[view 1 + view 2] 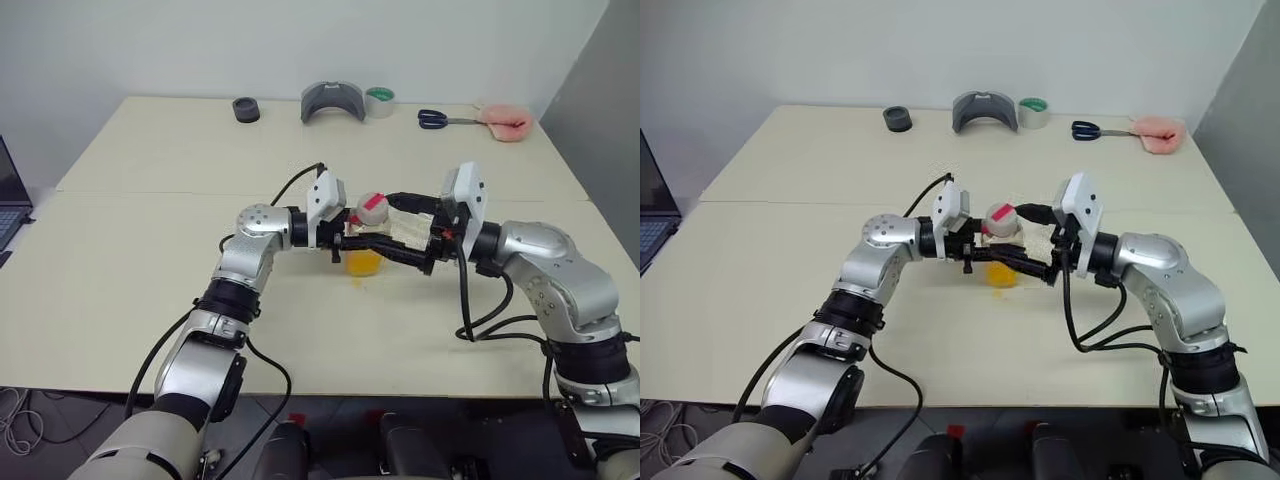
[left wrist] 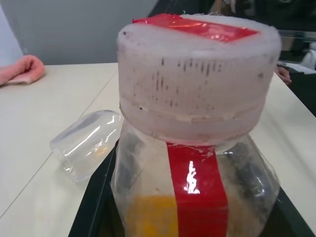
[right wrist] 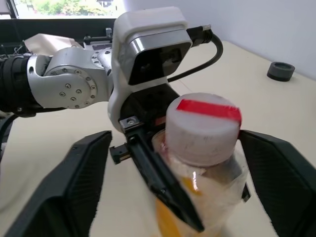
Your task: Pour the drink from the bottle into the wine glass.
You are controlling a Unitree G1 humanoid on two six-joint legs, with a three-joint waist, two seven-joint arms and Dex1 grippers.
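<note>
Both of my forearms reach in level over the tabletop (image 1: 120, 300) and meet at the middle, wrists turned toward each other. Between them my left gripper (image 1: 345, 243) is clamped tight on the bottle (image 1: 368, 238), upright, the drink (image 1: 363, 263) low in its body and the red-and-white cap (image 3: 203, 126) on. My right gripper (image 3: 170, 185) is spread wide, one finger on each side of the cap, touching neither. To do this well, I judge I should centre those fingers on the cap, close squarely, and twist while the left keeps the body from turning or tipping. Just past the bottle, the wine glass (image 2: 89, 143) seems to lie on its side; it needs standing up before I pour.
</note>
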